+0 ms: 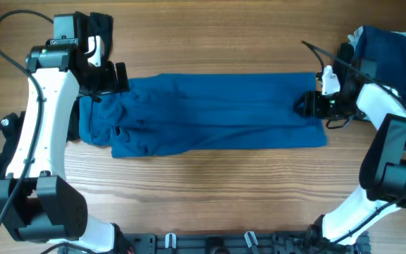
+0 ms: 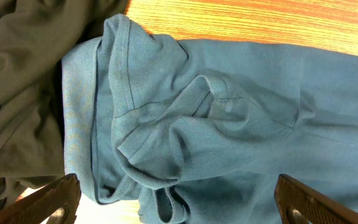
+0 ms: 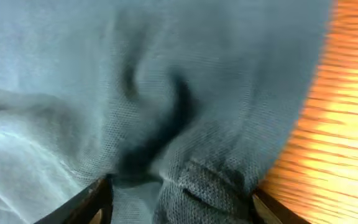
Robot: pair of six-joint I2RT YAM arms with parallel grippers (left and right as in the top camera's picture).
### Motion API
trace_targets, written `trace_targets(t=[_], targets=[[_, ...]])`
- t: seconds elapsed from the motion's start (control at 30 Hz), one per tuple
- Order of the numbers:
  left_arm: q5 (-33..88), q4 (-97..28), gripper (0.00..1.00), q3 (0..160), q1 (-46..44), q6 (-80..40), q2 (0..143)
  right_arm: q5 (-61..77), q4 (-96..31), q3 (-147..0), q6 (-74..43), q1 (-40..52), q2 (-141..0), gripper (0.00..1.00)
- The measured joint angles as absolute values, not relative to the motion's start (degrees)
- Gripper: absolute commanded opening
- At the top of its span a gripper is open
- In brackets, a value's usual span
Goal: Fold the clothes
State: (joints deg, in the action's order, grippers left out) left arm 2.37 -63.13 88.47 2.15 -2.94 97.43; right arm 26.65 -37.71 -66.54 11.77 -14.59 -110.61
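A blue shirt (image 1: 210, 113) lies folded into a long strip across the middle of the wooden table; its collar and sleeve end is bunched at the left. My left gripper (image 1: 108, 77) hovers over that bunched end. In the left wrist view its jaws (image 2: 179, 208) are wide open above the crumpled collar and sleeve (image 2: 166, 143). My right gripper (image 1: 306, 104) is at the shirt's right edge. In the right wrist view its jaws (image 3: 179, 205) are apart, with the shirt's hem (image 3: 216, 180) bunched between them; this view is blurred.
A dark garment (image 1: 99, 25) lies at the back left and shows in the left wrist view (image 2: 17, 93) beside the shirt. A navy pile (image 1: 390, 42) sits at the back right. Bare wood (image 1: 210, 190) runs along the front.
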Motion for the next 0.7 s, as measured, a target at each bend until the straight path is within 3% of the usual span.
trace_targets(t=[0.17,0.37,0.7], targets=[[2.5,-62.9,1.0,88.5,2.2,-2.9,97.4,27.0,-37.4,-65.8,11.5,-13.2,-110.8,0.05],[2.5,-62.7,1.0,88.5,2.2,-2.9,97.4,26.5,-38.7,-66.5,9.8,-13.6,-110.8,0.04],[2.5,-62.7,1.0,88.5,2.2,-2.9,97.4,25.8,-55.3,-83.2,8.9,-20.7,-111.4,0.04]])
